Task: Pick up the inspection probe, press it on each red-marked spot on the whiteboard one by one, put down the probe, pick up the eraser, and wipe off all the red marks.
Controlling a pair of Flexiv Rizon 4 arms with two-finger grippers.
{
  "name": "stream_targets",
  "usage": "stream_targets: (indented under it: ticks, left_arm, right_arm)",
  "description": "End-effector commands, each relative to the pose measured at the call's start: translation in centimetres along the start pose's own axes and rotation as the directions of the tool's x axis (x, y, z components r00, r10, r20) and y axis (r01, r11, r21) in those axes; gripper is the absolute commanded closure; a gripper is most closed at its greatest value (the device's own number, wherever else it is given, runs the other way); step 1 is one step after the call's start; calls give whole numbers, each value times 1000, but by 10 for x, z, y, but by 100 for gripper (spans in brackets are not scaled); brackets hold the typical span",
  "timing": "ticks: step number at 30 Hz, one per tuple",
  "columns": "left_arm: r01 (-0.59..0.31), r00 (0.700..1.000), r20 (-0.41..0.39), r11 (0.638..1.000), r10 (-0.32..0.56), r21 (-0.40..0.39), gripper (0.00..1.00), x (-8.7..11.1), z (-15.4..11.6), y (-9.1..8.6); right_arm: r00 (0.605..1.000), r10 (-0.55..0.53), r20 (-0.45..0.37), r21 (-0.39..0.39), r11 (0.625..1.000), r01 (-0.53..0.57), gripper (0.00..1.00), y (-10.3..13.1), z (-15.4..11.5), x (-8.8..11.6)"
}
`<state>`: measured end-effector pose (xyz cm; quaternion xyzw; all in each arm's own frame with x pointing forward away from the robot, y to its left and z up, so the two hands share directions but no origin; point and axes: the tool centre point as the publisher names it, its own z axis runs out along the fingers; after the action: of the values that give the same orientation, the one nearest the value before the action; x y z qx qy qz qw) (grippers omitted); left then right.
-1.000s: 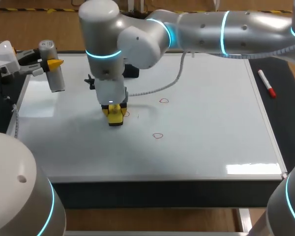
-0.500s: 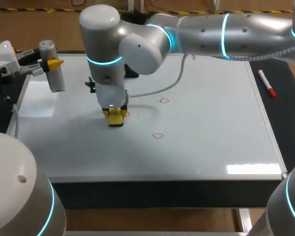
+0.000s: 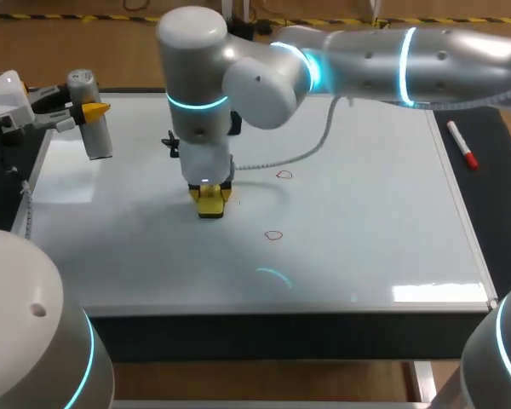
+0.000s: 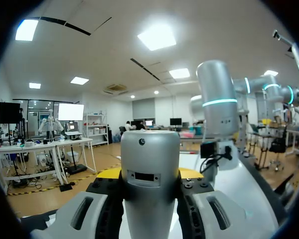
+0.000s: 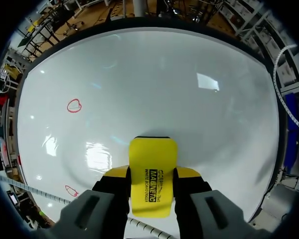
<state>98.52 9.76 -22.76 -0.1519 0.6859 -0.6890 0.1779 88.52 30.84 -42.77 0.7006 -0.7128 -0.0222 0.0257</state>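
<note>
While upright, right hand (image 3: 210, 201) around eraser (image 5: 153, 167).

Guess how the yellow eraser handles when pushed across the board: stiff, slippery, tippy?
Probably stiff: the eraser shows as a flat, straight-edged slab between the fingers of the right gripper. Likely slides easily, since the whiteboard looks glossy, with reflections. It sticks out ahead of the fingers, so it might pivot under hard pressing.
</note>
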Motion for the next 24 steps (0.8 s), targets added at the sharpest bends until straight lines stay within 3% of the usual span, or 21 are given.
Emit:
stream_targets:
  ticks: [1,24]
  left_arm:
    - [-1,1000,1,1000,1,0,100,0,0,-1]
    - [-1,1000,1,1000,1,0,100,0,0,-1]
  right_arm:
    - [1000,6,11,5,1000,-6,100,-5,5,16]
    - [999,54,-3,35,998,-54,100,-18,-2,56]
